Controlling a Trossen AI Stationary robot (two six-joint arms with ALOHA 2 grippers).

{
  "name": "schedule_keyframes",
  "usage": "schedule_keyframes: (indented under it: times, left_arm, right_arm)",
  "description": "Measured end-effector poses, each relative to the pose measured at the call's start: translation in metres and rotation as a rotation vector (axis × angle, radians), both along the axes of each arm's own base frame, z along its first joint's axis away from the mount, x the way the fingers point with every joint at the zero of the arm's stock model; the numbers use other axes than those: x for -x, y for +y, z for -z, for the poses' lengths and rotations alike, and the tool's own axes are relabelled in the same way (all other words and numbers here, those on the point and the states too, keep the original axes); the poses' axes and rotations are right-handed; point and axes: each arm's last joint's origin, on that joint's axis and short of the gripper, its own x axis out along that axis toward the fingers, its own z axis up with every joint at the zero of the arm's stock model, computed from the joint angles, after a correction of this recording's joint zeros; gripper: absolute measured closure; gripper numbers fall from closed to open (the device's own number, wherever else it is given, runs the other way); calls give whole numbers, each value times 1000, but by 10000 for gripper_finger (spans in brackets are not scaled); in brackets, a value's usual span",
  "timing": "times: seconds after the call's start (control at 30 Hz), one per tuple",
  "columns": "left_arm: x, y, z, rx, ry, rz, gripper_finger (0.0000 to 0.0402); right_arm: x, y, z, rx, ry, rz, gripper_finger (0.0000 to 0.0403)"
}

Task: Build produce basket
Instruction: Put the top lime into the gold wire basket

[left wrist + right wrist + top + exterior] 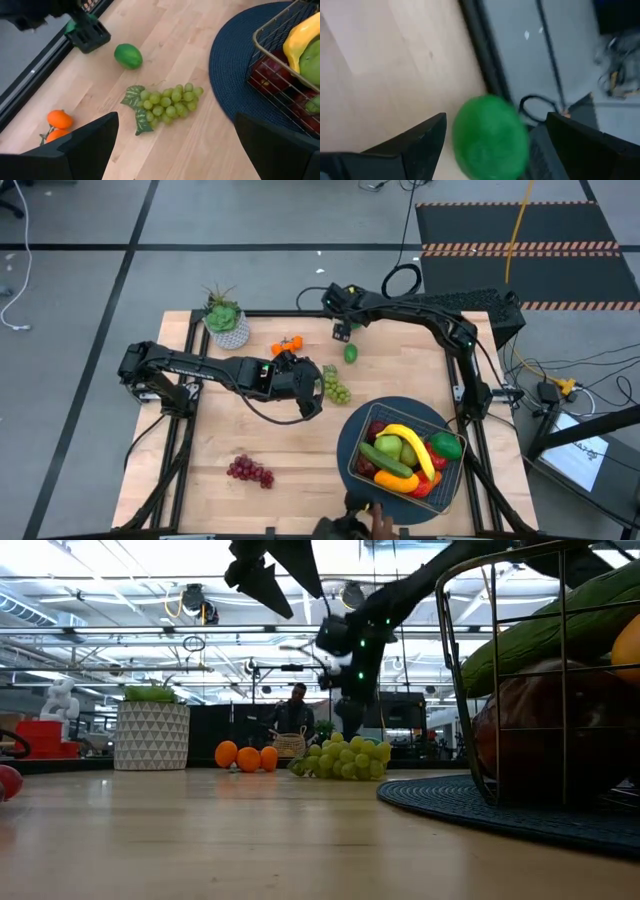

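The wire basket stands on a round dark blue mat and holds a yellow banana, a cucumber, red apples and green fruit. A bunch of green grapes lies on the wood just ahead of my open left gripper, which hovers beside the bunch without touching it. A lime lies near the far edge. My open right gripper hangs just beyond it; another green fruit shows between its fingers, apart from them. Three oranges and purple grapes lie loose on the table.
A green potted plant in a white pot stands at the far left corner. The blue mat lies right of the green grapes. A person's hand shows at the near edge by the mat. Another person stands far behind the table.
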Motion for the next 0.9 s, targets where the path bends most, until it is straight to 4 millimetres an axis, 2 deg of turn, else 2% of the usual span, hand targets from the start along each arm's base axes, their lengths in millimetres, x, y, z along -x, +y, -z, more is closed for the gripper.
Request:
schedule_keyframes:
  times: [0.13,0.37,0.5,0.9]
  left_arm:
    - [-1,0,0,2,-8,0,5]
    - [-1,0,-1,2,-10,0,5]
    - [-1,0,-1,3,-11,-1,5]
    - [-1,0,-1,5,-11,0,5]
  right_arm:
    - [2,-8,17,-32,26,46,53]
    - [9,-18,17,-35,11,80,46]
    - [18,-27,19,-113,-20,112,46]
    - [25,-23,27,-166,64,155,46]
